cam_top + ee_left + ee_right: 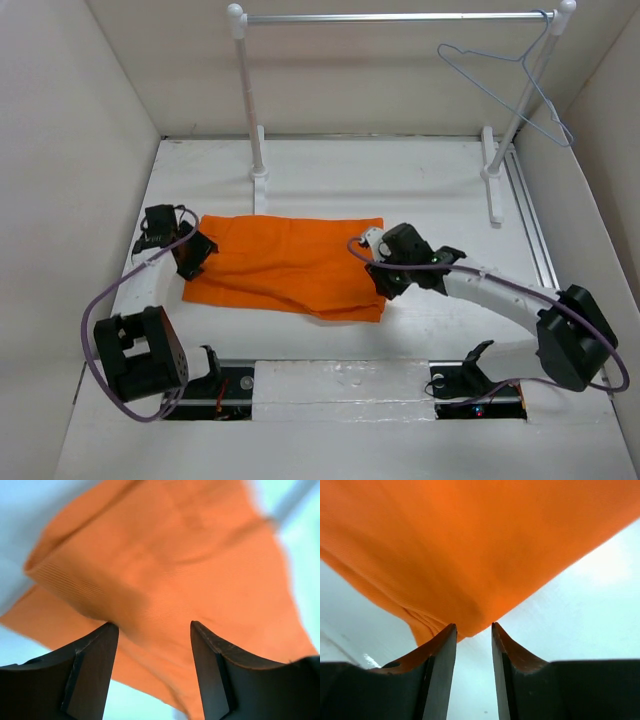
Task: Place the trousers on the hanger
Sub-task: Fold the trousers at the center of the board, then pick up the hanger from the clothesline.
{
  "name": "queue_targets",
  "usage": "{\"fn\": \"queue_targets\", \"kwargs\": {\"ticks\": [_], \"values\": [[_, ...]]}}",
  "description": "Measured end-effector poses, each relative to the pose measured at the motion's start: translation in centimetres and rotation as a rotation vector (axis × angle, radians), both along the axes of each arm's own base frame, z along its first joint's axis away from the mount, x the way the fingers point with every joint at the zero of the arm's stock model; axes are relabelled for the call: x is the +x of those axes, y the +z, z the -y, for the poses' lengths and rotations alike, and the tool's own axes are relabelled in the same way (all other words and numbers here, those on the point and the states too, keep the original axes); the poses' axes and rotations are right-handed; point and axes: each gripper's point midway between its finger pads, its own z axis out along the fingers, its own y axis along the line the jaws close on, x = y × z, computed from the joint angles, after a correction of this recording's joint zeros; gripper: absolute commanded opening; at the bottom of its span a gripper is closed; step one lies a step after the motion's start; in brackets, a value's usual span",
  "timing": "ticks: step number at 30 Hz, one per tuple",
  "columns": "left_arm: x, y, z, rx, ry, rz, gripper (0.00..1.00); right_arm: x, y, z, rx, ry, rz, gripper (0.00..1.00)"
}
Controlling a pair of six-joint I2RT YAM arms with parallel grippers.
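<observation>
The orange trousers [290,265] lie flat and folded on the white table. The pale blue wire hanger [510,80] hangs from the right end of the rail, far from both arms. My left gripper [195,255] is at the cloth's left edge. In the left wrist view it [154,625] is open, with the trousers [165,555] lying between and beyond its fingertips. My right gripper [378,280] is at the cloth's right edge. In the right wrist view it [473,626] is open with a narrow gap, and the trousers' edge [470,540] sits just at its tips.
A metal rail [400,17] on two white posts [250,100] stands at the back, its feet [492,190] on the table. A metal strip [535,230] runs along the right side. Plain walls [80,120] close in the left, right and back.
</observation>
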Motion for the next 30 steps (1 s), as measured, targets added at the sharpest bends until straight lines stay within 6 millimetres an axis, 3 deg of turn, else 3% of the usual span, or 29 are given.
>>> {"fn": "queue_targets", "kwargs": {"ticks": [3,5,6,7,8,9,11,14,16,17,19,20,21,23,26,30], "values": [[3.4,5.6,1.8,0.042,-0.082,0.157,0.51,2.2,5.7,-1.6,0.045,0.045,0.07,0.41],[5.7,10.2,3.3,0.067,-0.137,0.286,0.48,4.7,12.3,-3.3,0.12,0.067,0.179,0.36],[6.9,12.7,4.3,0.075,-0.165,0.351,0.38,6.3,16.3,-3.9,0.168,0.073,0.263,0.3],[7.9,15.2,5.4,0.079,-0.198,0.42,0.31,7.8,20.2,-4.0,0.208,0.069,0.352,0.1],[8.7,17.4,6.6,0.087,-0.229,0.479,0.25,9.1,24.2,-3.7,0.245,0.062,0.438,0.01],[9.4,19.5,7.8,0.09,-0.262,0.536,0.13,10.5,27.8,-2.8,0.27,0.042,0.523,0.0],[10.3,22.6,11.1,0.082,-0.348,0.629,0.03,13.4,34.1,0.5,0.298,-0.034,0.679,0.0],[10.4,23.7,17.0,0.05,-0.505,0.676,0.0,18.1,40.5,8.5,0.278,-0.194,0.862,0.0],[9.9,22.4,21.6,0.028,-0.625,0.655,0.0,20.9,42.4,13.9,0.246,-0.278,0.921,0.1],[9.3,21.1,24.1,0.02,-0.692,0.631,0.0,22.4,42.9,16.6,0.226,-0.317,0.942,0.1],[7.7,18.3,28.2,0.008,-0.81,0.57,0.0,25.0,42.9,21.4,0.192,-0.375,0.953,0.45],[6.8,16.9,30.0,0.002,-0.864,0.54,0.0,25.5,42.7,22.3,0.182,-0.381,0.955,0.56],[5.8,15.6,31.3,-0.004,-0.913,0.512,0.0,27.1,41.8,25.2,0.17,-0.416,0.941,0.6],[3.5,13.4,33.1,-0.014,-0.993,0.466,0.0,28.4,40.0,28.6,0.158,-0.454,0.904,0.66],[1.1,11.7,34.3,-0.021,-1.073,0.429,0.0,29.3,38.3,32.4,0.143,-0.507,0.871,0.71],[-0.1,10.7,34.7,-0.023,-1.122,0.413,0.0,30.0,38.1,35.3,0.142,-0.525,0.866,0.74]]}}
